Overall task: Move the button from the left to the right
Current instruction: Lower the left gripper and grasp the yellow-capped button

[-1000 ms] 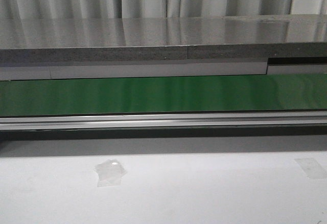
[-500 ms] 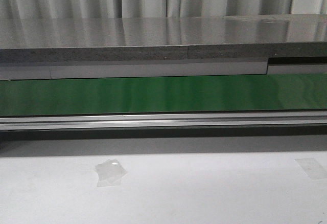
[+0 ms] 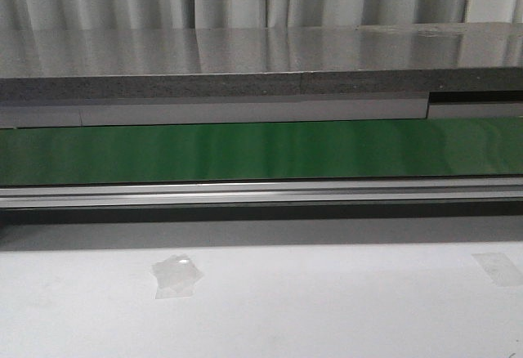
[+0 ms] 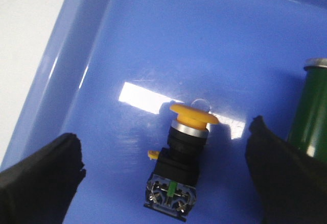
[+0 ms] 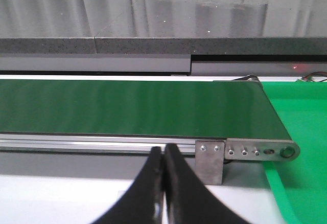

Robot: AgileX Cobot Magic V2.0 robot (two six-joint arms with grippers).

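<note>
In the left wrist view the button (image 4: 181, 162) lies on its side on the floor of a blue tray (image 4: 76, 65), yellow mushroom cap towards the far side, black body and green-marked contact block towards me. My left gripper (image 4: 166, 175) is open above it, one black finger (image 4: 38, 180) on each side, clear of the button. My right gripper (image 5: 164, 155) is shut and empty, fingertips pressed together in front of the green conveyor belt (image 5: 133, 106). Neither gripper nor the button shows in the front view.
A green cylindrical part with a metal rim (image 4: 311, 111) lies in the blue tray beside the far finger. A green belt (image 3: 261, 149) with an aluminium rail (image 3: 261, 193) crosses the front view, white table (image 3: 327, 309) before it. A green mat (image 5: 306, 147) lies past the belt's end.
</note>
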